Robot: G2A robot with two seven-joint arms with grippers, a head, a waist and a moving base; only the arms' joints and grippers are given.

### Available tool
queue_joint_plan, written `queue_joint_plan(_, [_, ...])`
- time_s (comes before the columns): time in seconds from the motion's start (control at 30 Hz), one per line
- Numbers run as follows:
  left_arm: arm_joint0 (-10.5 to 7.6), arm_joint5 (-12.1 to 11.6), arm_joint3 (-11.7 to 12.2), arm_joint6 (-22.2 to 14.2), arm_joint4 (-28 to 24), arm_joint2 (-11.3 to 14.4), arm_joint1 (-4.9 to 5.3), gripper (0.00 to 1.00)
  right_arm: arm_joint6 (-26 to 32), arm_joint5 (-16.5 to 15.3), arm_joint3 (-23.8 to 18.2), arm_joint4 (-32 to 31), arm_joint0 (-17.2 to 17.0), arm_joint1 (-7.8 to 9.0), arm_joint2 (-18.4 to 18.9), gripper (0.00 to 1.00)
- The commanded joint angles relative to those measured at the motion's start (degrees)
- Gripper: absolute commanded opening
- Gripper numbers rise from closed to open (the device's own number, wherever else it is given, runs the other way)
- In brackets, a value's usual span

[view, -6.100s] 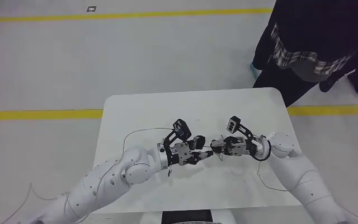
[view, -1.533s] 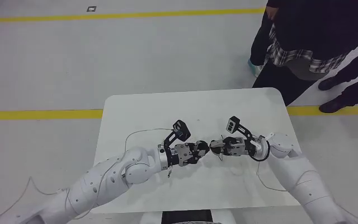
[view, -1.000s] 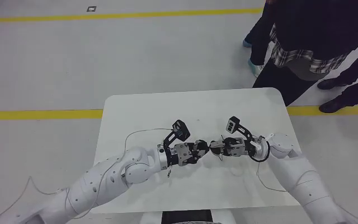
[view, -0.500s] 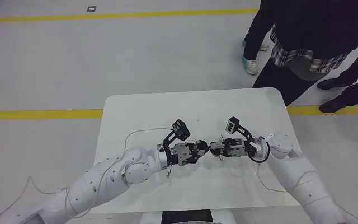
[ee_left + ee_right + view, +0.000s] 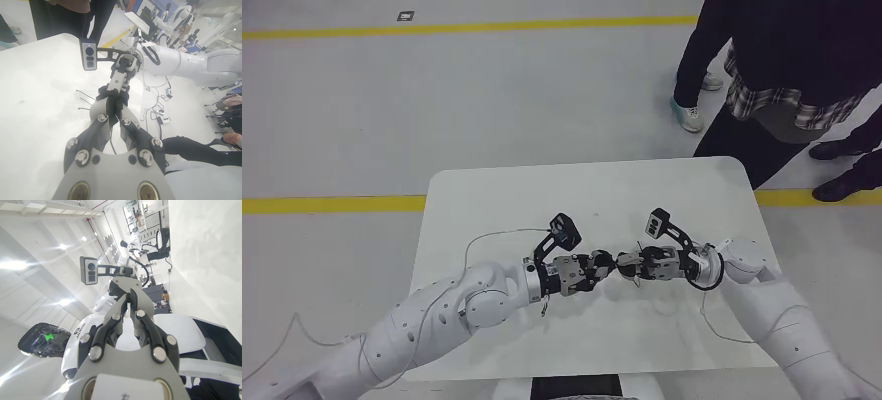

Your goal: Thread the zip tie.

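Observation:
Over the middle of the white table (image 5: 492, 200) my two grippers meet tip to tip. The left gripper (image 5: 606, 266) (image 5: 112, 98) is shut on the thin black zip tie (image 5: 112, 140), whose tail runs back between its fingers. Facing it, the right gripper (image 5: 623, 266) (image 5: 130, 295) is shut too, its tips pressed against the left one's. In the left wrist view the right gripper's fingers (image 5: 117, 81) touch my own black pads. The tie's head and the join are hidden between the fingertips.
Three spare zip ties (image 5: 84, 99) lie on the table beside the grippers. A person (image 5: 782, 80) stands at the table's far right corner. Thin cables (image 5: 492, 238) trail over the table by each arm.
Six seconds ago a short stretch of tie showed between the grippers; since then they have closed up tip to tip. Over the last second the arms hold still; the person's feet shifted.

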Motion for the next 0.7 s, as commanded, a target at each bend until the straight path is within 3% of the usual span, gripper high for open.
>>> queue_joint_plan(0.0, [-0.03, 0.0, -0.01, 0.04, -0.08, 0.06, 0.05, 0.0, 0.02, 0.04, -0.01, 0.03, 0.01, -0.01, 0.0, 0.4])
queue_joint_plan(0.03, [-0.04, 0.0, 0.0, 0.06, -0.14, 0.08, 0.07, 0.0, 0.01, 0.07, -0.01, 0.01, 0.02, -0.01, 0.01, 0.46])
queue_joint_plan(0.07, [-0.05, 0.0, 0.04, 0.1, -0.21, 0.08, 0.09, 0.0, 0.0, 0.08, -0.01, 0.03, 0.03, -0.01, 0.02, 0.79])
queue_joint_plan(0.1, [-0.07, 0.0, 0.12, 0.17, -0.31, 0.07, 0.12, 0.0, -0.05, 0.1, -0.01, 0.03, 0.02, -0.01, 0.03, 0.95])
queue_joint_plan(0.13, [-0.08, 0.0, 0.16, 0.22, -0.37, 0.08, 0.15, 0.0, -0.08, 0.11, -0.02, 0.02, 0.02, -0.01, 0.05, 1.0])
queue_joint_plan(0.4, [-0.1, 0.0, 0.02, 0.92, -1.56, 0.33, 0.26, 0.0, -0.31, -0.08, 0.14, -0.34, -0.21, 0.21, 0.99, 1.0])
queue_joint_plan(0.67, [-0.29, 0.0, -0.94, 2.39, -8.07, 1.51, 0.33, 0.0, -2.15, -0.79, -0.04, -1.04, -0.93, 0.57, 2.74, 1.0])
